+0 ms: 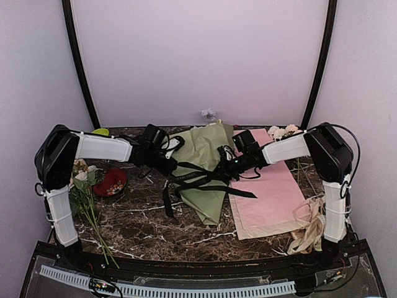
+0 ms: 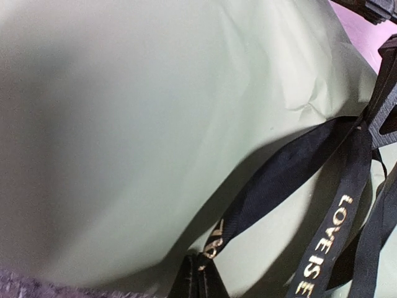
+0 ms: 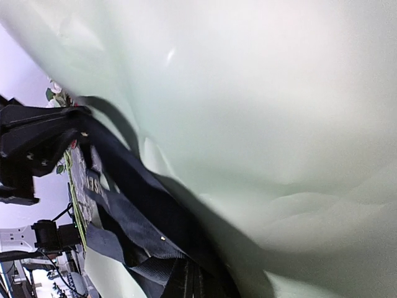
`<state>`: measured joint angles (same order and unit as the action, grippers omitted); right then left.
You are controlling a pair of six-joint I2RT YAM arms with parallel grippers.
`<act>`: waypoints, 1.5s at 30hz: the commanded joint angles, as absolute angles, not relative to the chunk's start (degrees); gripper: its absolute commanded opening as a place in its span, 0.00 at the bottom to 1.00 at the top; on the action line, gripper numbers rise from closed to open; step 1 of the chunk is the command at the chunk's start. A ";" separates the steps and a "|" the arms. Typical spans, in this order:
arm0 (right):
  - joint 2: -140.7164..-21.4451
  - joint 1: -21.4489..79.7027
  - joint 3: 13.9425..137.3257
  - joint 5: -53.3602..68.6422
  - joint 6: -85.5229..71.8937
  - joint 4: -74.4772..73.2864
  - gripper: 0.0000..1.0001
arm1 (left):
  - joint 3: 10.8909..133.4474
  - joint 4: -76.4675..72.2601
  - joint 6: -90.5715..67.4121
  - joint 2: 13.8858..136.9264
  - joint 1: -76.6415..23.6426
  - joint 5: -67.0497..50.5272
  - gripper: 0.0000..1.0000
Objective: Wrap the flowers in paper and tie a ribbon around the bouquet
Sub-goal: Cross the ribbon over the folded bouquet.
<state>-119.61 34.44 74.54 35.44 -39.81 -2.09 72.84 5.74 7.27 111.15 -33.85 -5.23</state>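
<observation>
Cream-beige ribbon (image 1: 309, 226) is heaped at the near right corner of the marble worktop (image 1: 155, 230). On the near left a spare bunch of pink-and-white flowers (image 1: 84, 186) lies with its stems pointing at the front edge, next to a red bowl (image 1: 111, 182). None of that matters right now.

Mid-worktop is where it's happening. The bouquet (image 1: 211, 202) is a cone of sage-green paper (image 1: 205, 146) lying with its narrow end towards the arms, and a pink sheet (image 1: 267, 192) sits just beside it on the right. The black ribbon (image 1: 198, 180) crosses its waist with loose tails trailing off. The left fingers (image 2: 198, 280) are pinched together on one strand at the cone's left side. The right fingers (image 3: 191, 280) are clamped on ribbon on the right, tight up against the paper.

Reads to me like the tying step, with a strand in each grip. My tips:
- Pull both ends outward evenly and low along the worktop so the cone doesn't roll or lift.
- Watch that the loop doesn't slide down towards the narrow tip.
- Go easy, since that paper looks like it'd crush fast.

Can't tell from any view whether a knot is actually formed yet.

At the far end a pale blossom (image 1: 209, 114) peeks out past the cone's wide mouth. A few cream and pink blossoms (image 1: 282, 131) sit at the far edge of the pink sheet.
</observation>
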 commanded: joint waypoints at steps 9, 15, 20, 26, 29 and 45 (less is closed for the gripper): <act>-120.13 34.29 73.65 33.03 -40.25 -1.95 0.00 | 57.80 7.33 -9.97 96.69 -28.23 -3.44 0.06; -120.79 34.63 74.90 33.22 -39.79 -3.19 0.00 | 55.73 5.42 -11.60 93.13 -28.25 1.25 0.49; -120.81 34.99 75.91 33.27 -39.31 -4.36 0.00 | 52.61 -7.64 -2.10 84.73 -28.48 1.12 0.48; -120.68 35.08 77.12 33.08 -38.77 -6.02 0.00 | 51.58 -1.65 30.99 82.44 -36.43 -34.92 0.38; -120.59 35.14 77.47 33.19 -38.85 -6.06 0.00 | 54.43 1.94 35.19 86.59 -38.93 -34.48 0.38; -121.11 35.59 79.10 33.74 -38.59 -6.33 0.00 | 64.04 3.17 46.94 105.27 -41.46 -16.14 0.46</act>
<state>-120.03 34.96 77.78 33.56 -39.44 -6.57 62.59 4.40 43.29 103.63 -40.53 -21.17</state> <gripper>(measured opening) 0.004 0.463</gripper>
